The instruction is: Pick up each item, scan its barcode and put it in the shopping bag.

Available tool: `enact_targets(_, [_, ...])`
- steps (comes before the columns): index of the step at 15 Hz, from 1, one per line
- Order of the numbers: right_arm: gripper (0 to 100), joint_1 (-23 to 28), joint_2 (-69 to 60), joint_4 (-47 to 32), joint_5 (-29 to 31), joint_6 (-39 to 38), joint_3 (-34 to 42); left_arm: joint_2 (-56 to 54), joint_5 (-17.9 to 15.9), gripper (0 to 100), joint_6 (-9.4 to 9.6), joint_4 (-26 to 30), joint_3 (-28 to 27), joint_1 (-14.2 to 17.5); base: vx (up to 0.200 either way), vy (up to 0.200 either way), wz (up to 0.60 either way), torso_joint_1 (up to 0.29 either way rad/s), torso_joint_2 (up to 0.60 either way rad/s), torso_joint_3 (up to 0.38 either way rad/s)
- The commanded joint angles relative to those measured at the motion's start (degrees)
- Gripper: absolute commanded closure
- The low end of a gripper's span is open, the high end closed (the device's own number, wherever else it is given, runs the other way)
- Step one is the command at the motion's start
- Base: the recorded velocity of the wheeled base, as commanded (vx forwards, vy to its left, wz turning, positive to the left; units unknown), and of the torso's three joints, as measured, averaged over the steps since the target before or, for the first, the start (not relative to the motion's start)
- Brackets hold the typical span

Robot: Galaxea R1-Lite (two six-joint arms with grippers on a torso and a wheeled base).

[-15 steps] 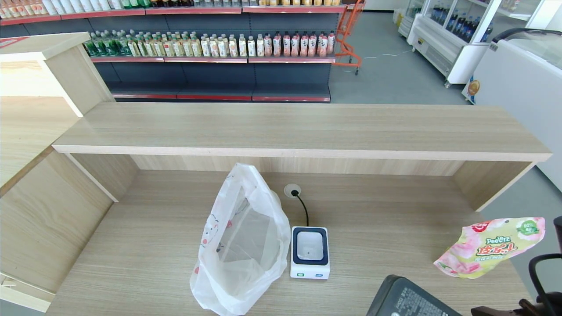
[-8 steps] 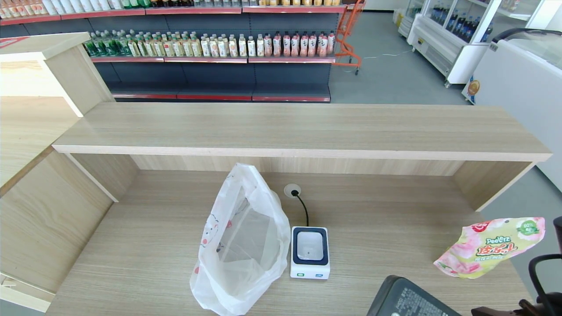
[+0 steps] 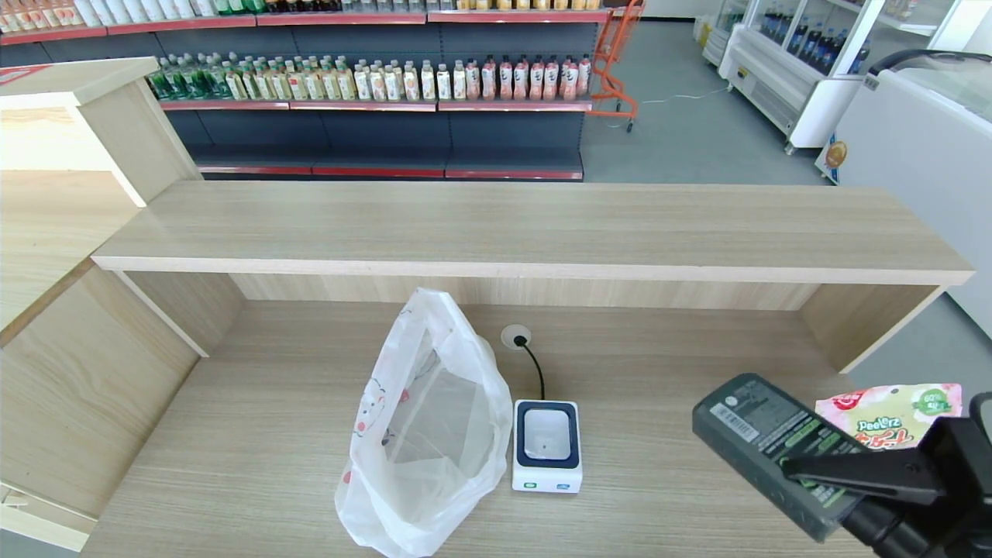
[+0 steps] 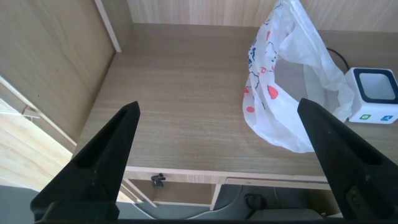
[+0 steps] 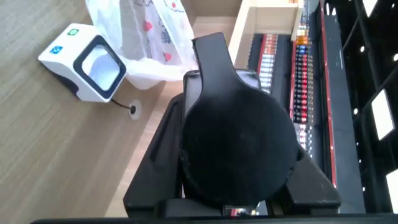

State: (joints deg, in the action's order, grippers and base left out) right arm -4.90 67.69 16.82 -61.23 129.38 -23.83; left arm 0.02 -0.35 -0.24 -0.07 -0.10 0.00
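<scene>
My right gripper (image 3: 807,483) is shut on a dark grey box (image 3: 763,434) with a barcode label, held above the counter's right front part. The box hides the left part of a pink snack pouch (image 3: 899,418) lying at the counter's right edge. A white plastic shopping bag (image 3: 422,434) stands open at the middle of the counter, and the white scanner (image 3: 547,444) sits just right of it. In the right wrist view the scanner (image 5: 87,62) and bag (image 5: 146,31) lie beyond the gripper. My left gripper (image 4: 217,109) hangs open with nothing in it over the counter's front left, with the bag (image 4: 283,93) ahead of it.
A raised wooden ledge (image 3: 527,229) runs along the back of the counter (image 3: 256,434), with wooden walls at both ends. The scanner's black cable (image 3: 535,364) leads to a hole behind it. Bare counter lies left of the bag and between scanner and box.
My right gripper has moved into the head view with the dark box, which was only a corner at the bottom edge before. The box now covers part of the pink pouch.
</scene>
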Motion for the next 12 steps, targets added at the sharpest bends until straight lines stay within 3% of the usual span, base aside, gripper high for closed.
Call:
enact_targets(1, [100, -0.11, -2.13, 0.49, 1.91, -3.34, -5.87, -0.02, 0.00, 0, -0.02, -0.01, 0.01, 0.00, 0.000, 0.000, 0.00, 0.000, 0.00, 0.000])
enact_targets(3, [100, -1.25, -1.16, -4.96, -1.78, -2.90, -6.49, -0.02, 0.00, 0, -0.02, -0.01, 0.01, 0.00, 0.000, 0.000, 0.00, 0.000, 0.00, 0.000])
enact_targets(5, [100, -2.92, -1.07, -27.63, -7.67, 0.96, -8.77, -0.02, 0.00, 0, -0.02, -0.01, 0.01, 0.00, 0.000, 0.000, 0.00, 0.000, 0.00, 0.000])
enact_targets(7, [100, -0.11, -0.11, -41.43, -7.50, 2.19, -10.44, -0.02, 0.00, 0, -0.02, -0.01, 0.01, 0.00, 0.000, 0.000, 0.00, 0.000, 0.00, 0.000])
enact_targets(8, [100, 3.93, 0.07, -41.87, -6.71, 0.61, -10.80, -0.02, 0.00, 0, -0.02, -0.01, 0.01, 0.00, 0.000, 0.000, 0.00, 0.000, 0.00, 0.000])
enact_targets(9, [100, 8.15, -0.02, -42.40, -4.77, -5.19, -9.48, -0.02, 0.00, 0, -0.02, -0.01, 0.01, 0.00, 0.000, 0.000, 0.00, 0.000, 0.00, 0.000])
enact_targets(10, [100, 9.03, -0.55, -42.84, -2.40, -12.40, -8.25, -0.02, 0.00, 0, -0.02, -0.01, 0.01, 0.00, 0.000, 0.000, 0.00, 0.000, 0.00, 0.000])
enact_targets(11, [100, 9.21, -2.13, -42.66, 2.08, -28.92, -8.34, -0.02, 0.00, 0, -0.02, -0.01, 0.01, 0.00, 0.000, 0.000, 0.00, 0.000, 0.00, 0.000])
enact_targets(12, [100, 8.86, -1.51, -42.66, 2.26, -39.64, -8.86, -0.02, 0.00, 0, -0.02, -0.01, 0.01, 0.00, 0.000, 0.000, 0.00, 0.000, 0.00, 0.000])
